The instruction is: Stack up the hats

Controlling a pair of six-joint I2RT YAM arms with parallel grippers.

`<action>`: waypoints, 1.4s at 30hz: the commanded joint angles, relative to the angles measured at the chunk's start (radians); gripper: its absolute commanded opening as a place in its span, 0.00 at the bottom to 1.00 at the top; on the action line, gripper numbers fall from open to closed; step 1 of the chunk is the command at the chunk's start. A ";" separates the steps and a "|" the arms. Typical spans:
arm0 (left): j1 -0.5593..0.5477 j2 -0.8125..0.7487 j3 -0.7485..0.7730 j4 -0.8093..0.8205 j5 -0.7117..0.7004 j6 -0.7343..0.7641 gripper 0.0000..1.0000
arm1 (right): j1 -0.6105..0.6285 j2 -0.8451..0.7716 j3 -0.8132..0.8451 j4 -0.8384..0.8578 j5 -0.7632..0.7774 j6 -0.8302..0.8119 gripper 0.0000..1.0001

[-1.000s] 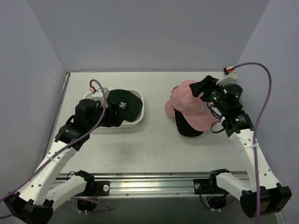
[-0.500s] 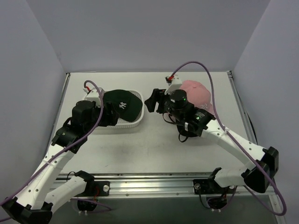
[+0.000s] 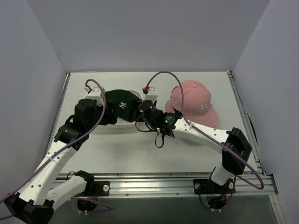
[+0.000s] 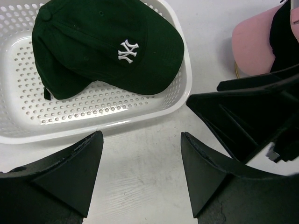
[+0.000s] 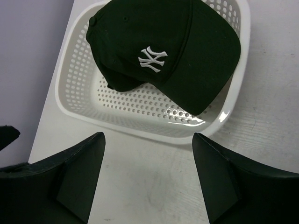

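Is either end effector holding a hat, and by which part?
Nothing is held. The left end effector and right end effector both stand open and empty.

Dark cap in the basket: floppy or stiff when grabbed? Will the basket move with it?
Probably floppy at the crown: the dark cap is soft, creased fabric slumped across the basket. Its brim looks stiffer and lies inside the rim, so it is likely the firmer grip spot. The perforated basket looks light; it may slide if the cap snags.
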 commanded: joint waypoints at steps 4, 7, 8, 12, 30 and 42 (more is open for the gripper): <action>0.012 -0.002 0.008 0.029 0.009 -0.004 0.76 | -0.006 0.112 0.113 0.053 0.061 0.133 0.72; 0.015 -0.010 0.007 0.029 0.013 -0.002 0.76 | -0.006 0.158 0.153 0.030 0.068 0.174 0.72; 0.017 -0.015 0.004 0.029 0.013 -0.001 0.77 | -0.007 0.167 0.163 0.016 0.074 0.188 0.72; 0.019 -0.027 -0.007 0.036 0.013 0.002 0.77 | -0.006 0.206 0.202 -0.084 0.117 0.256 0.72; 0.026 -0.050 -0.032 0.053 0.044 -0.005 0.77 | -0.027 0.279 0.202 -0.178 0.165 0.354 0.73; 0.031 -0.052 -0.039 0.062 0.055 -0.005 0.77 | -0.049 0.335 0.266 -0.210 0.171 0.337 0.74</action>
